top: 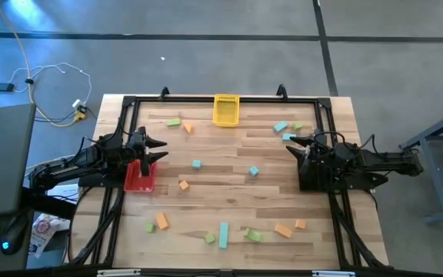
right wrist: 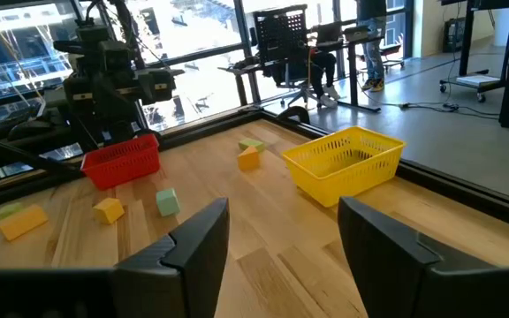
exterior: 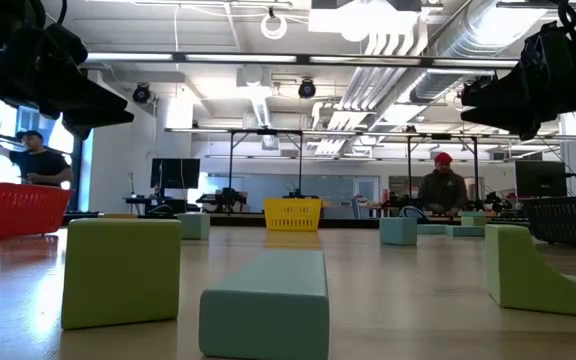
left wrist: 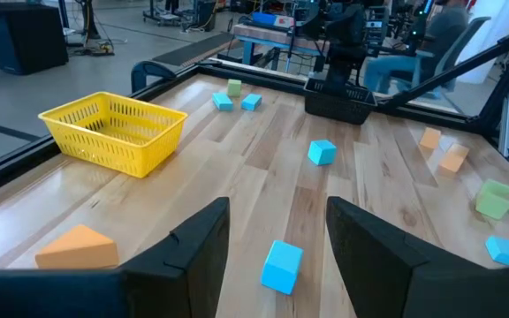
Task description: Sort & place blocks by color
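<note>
- Blocks (top: 196,164) in light green, orange and teal lie scattered over the wooden table (top: 237,188), none of them in a bin, so by my reading the sorting has not begun.
- One loose cluster sits along the near edge: a long teal bar (top: 223,235), green pieces and orange ones; a few more lie at the far side near the yellow bin (top: 225,109), and three rest in the middle.
- Left gripper (top: 154,149) hangs above the red bin (top: 139,177) at the table's left edge, fingers parted and holding nothing; in the left wrist view a teal cube (left wrist: 281,265) lies on the wood just ahead of it.
- Right gripper (top: 293,144) hangs over the black bin (top: 318,173) at the right edge, likewise spread and empty.
- Each arm is parked over its own bin, which leaves the whole middle of the table free for a first reach.
- Bins stand at three edges, left, right and far, so carries would run outward from the centre.
- Black frame rails (top: 221,98) border the table; the far blocks lie close to them and to the yellow bin, leaving less room there than in the middle.
</note>
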